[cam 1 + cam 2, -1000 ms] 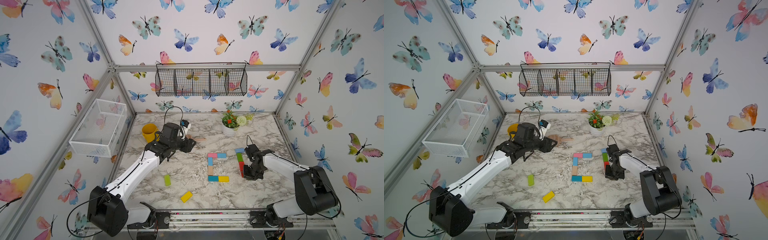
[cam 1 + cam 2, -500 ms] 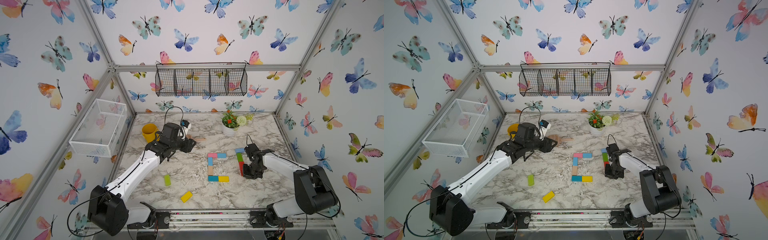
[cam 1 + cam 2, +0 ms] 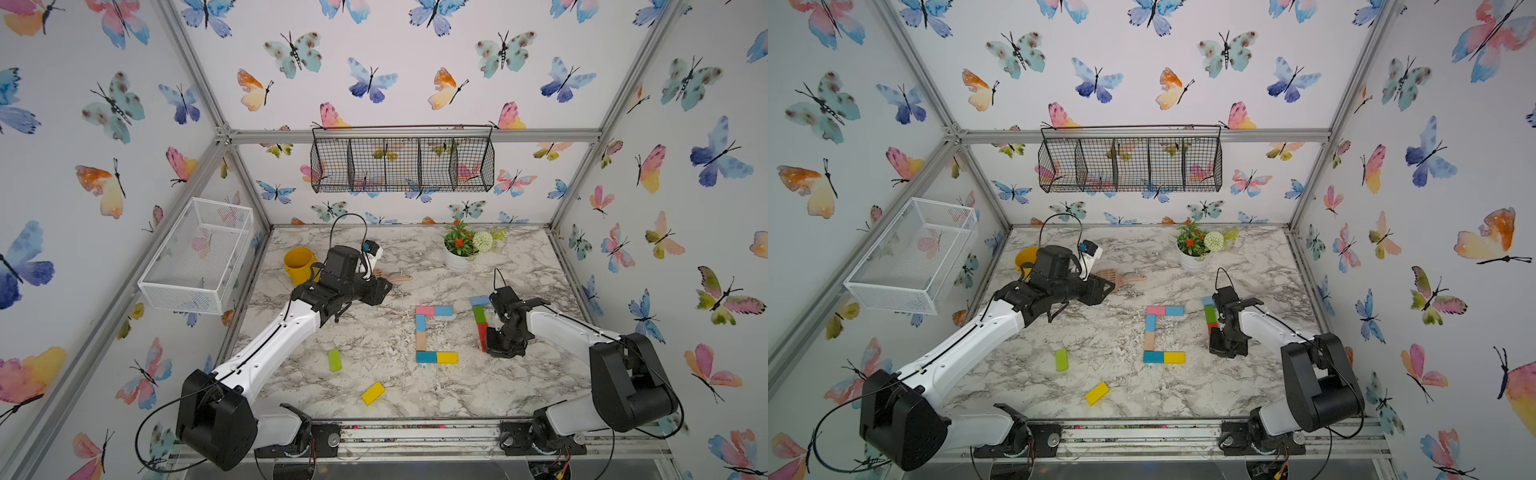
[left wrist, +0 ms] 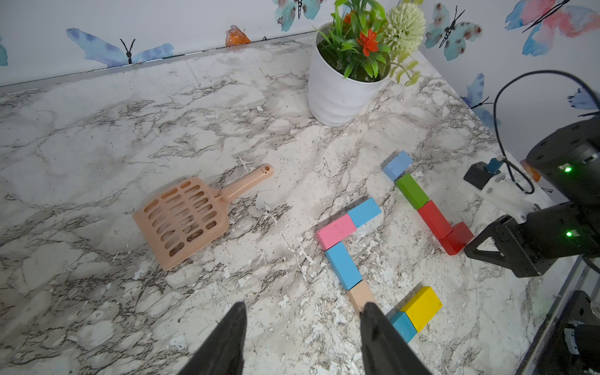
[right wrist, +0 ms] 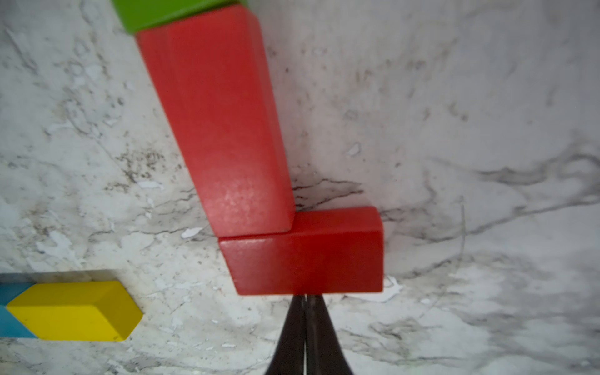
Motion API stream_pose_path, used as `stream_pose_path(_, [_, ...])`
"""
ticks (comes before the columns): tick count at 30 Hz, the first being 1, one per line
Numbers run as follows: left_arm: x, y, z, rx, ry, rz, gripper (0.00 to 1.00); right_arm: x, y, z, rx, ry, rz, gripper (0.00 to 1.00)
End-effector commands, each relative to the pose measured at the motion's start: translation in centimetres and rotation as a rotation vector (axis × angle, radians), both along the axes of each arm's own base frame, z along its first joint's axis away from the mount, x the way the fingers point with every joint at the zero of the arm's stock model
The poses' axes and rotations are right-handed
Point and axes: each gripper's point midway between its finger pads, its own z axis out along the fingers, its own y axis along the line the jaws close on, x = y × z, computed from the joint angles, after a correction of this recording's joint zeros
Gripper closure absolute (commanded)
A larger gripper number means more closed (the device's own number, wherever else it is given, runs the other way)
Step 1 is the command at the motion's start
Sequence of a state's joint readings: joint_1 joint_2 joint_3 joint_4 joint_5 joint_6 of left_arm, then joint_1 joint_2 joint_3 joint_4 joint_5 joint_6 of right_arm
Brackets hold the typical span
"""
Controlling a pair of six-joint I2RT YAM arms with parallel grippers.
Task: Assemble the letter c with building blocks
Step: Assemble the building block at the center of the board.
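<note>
In both top views a C of building blocks (image 3: 421, 341) is laid flat on the marbled desk (image 3: 415, 257), just right of the frame's centre, and its outline is judged complete. Right of it a second column is laid end to end — a light blue block (image 3: 478, 300), a green block (image 3: 479, 314) and a long red block (image 3: 482, 332). The right claw (image 3: 494, 351) is lowered at the column's lower end. A lime block (image 3: 1061, 360) and a loose yellow block (image 3: 1096, 393) are scattered lower left of centre, well apart from both figures. The left claw (image 3: 386, 288) is held above the desk, upper left of the C, near a tan scoop (image 3: 1109, 277).

In the left wrist view the left claw (image 4: 302, 328) is shown half open and empty. A crosswise red block (image 4: 457, 238) is seen set against the end of the long red block.

In the right wrist view the right claw (image 5: 305, 303) is shown pinched shut on nothing, its tips pressed to the long side of the crosswise red block (image 5: 308, 251).

Trouble is to be expected from that single point of contact. If the block is pushed harder, it can be pivoted about the tips, or the long red block can be driven out of line with the green one — and the column skewed. The tips could also be ridden up over the block's edge.
</note>
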State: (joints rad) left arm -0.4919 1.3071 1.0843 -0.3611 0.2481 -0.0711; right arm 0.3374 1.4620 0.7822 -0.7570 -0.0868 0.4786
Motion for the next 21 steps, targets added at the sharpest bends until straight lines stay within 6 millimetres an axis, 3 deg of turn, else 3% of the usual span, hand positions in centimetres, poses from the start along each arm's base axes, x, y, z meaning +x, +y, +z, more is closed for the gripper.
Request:
stream_pose_path(1, [0.1, -0.1, -0.2, 0.006, -0.003, -0.006, 0.42, 0.3, 0.6, 2.1, 0.036, -0.032, 0.003, 0.94])
stream_pose_path(10, [0.4, 0.3, -0.5, 0.024, -0.006, 0.011, 0.41, 3.2, 2.6, 7.1, 0.152, -0.201, -0.004, 0.87])
stream_pose_path(16, [1.4, 1.4, -1.2, 0.07, -0.012, 0.088, 0.41, 5.7, 4.0, 10.3, 0.214, -0.31, 0.041, 0.72])
stream_pose_path(21, [1.9, 1.9, -1.2, 0.09, -0.027, 0.12, 0.41, 7.4, 3.6, 11.2, 0.186, -0.399, 0.046, 0.6])
